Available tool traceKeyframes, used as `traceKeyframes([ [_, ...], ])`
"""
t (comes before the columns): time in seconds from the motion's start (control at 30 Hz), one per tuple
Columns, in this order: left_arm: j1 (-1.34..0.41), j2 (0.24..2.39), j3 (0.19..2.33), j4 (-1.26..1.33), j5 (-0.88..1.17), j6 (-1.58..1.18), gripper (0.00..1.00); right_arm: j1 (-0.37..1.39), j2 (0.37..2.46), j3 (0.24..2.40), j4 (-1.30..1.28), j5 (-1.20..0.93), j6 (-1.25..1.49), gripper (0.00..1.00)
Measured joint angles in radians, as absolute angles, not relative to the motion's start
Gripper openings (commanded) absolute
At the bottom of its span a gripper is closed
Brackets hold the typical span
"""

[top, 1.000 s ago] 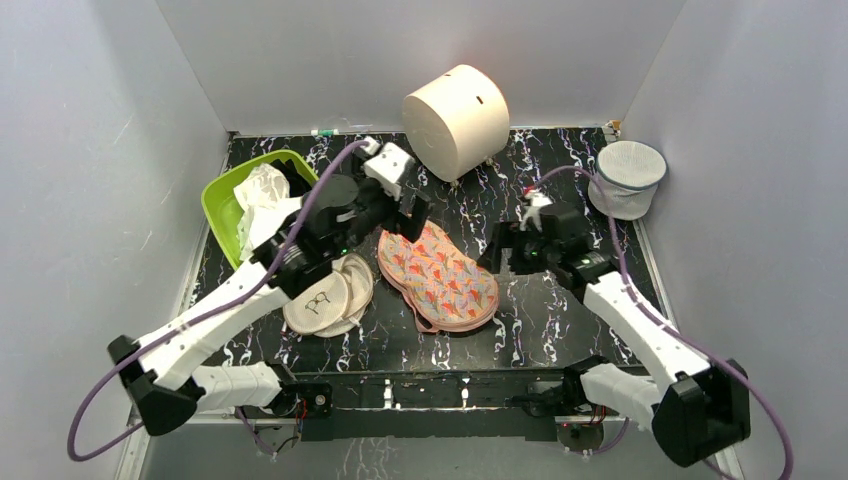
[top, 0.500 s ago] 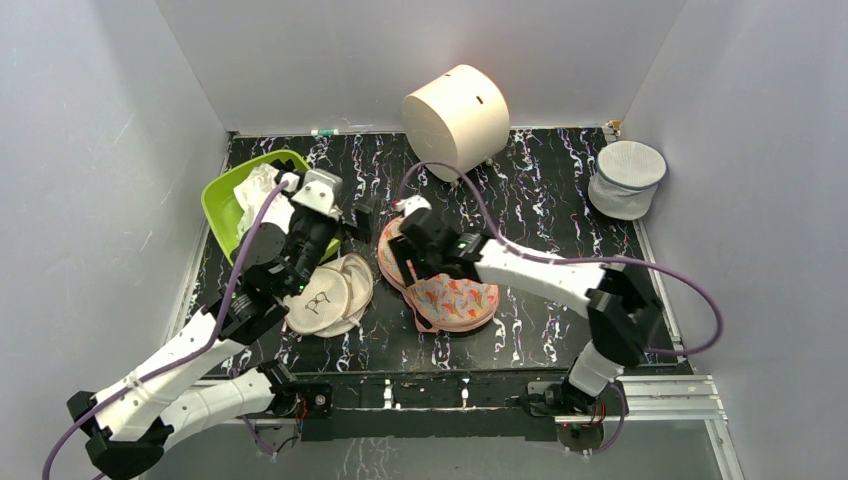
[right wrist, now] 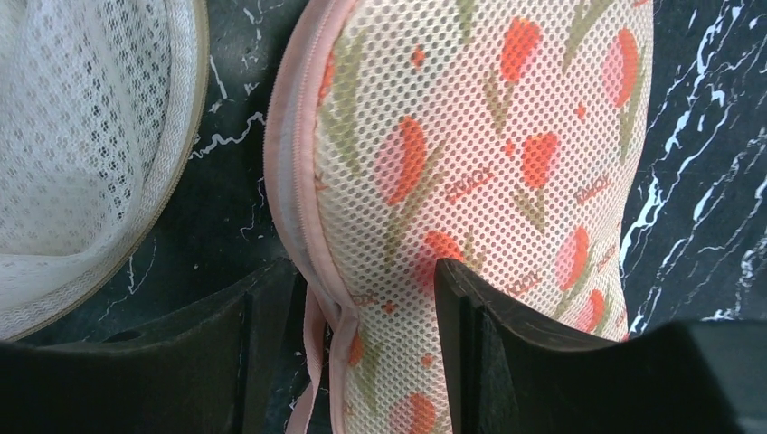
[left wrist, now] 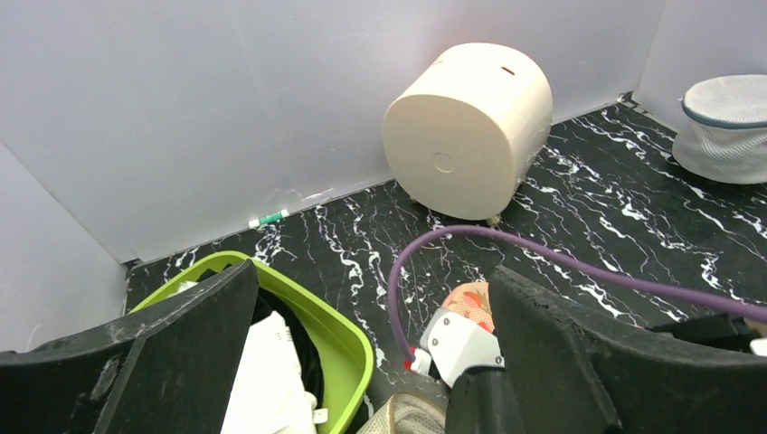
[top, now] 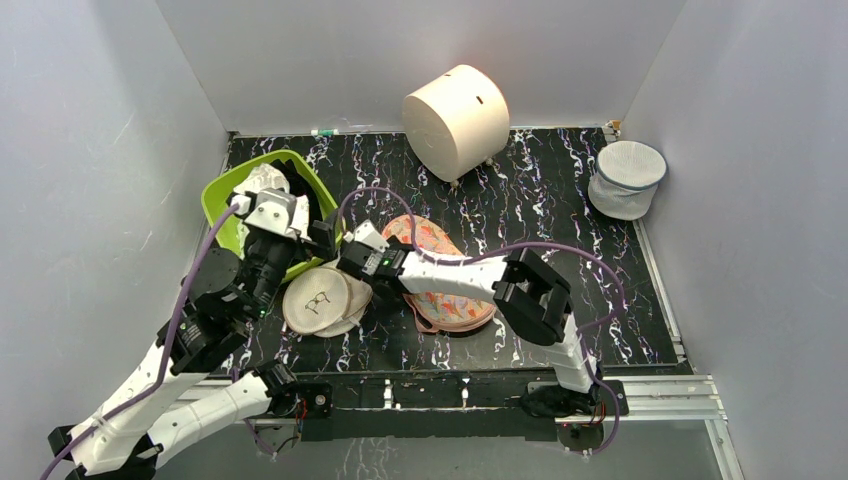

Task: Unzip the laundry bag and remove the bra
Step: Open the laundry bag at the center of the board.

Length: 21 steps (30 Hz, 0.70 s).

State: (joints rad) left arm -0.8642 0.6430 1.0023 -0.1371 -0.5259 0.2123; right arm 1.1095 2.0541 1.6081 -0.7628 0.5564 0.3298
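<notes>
Peach rim of the laundry bag (right wrist: 470, 163) sits between the spread jaws of the right end effector (right wrist: 362, 280).

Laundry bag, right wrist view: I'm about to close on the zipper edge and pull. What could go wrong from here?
1. The right pincer is open astride the laundry bag at its zipped rim. No zipper pull shows between its fingers, so closing may only pinch mesh.
2. The left pincer hangs open by the green bin, not on the bag, so a pull could drag the whole bag.
3. The beige mesh disc lies close beside one finger and may get shoved.
</notes>
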Motion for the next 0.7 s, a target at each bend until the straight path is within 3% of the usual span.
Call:
traceKeyframes([
  [0.1, -0.864, 0.619, 1.002, -0.147, -0.54, 0.212, 0.98, 1.131, 2.083, 1.627, -0.79, 0.593, 0.325, 0.56],
  [0.27, -0.864, 0.617, 1.003, -0.164, -0.545, 0.206, 0.98, 1.148, 2.091, 1.646, -0.823, 0.648, 0.323, 0.41],
  [0.4, -0.864, 0.625, 1.002, -0.176, -0.545, 0.196, 0.98, 1.148, 2.091, 1.661, -0.835, 0.687, 0.324, 0.35],
  [0.57, -0.864, 0.628, 1.002, -0.187, -0.545, 0.182, 0.98, 1.147, 2.092, 1.661, -0.837, 0.694, 0.32, 0.43],
  [0.7, -0.864, 0.632, 1.002, -0.192, -0.544, 0.175, 0.98, 1.147, 2.093, 1.661, -0.834, 0.693, 0.317, 0.42],
])
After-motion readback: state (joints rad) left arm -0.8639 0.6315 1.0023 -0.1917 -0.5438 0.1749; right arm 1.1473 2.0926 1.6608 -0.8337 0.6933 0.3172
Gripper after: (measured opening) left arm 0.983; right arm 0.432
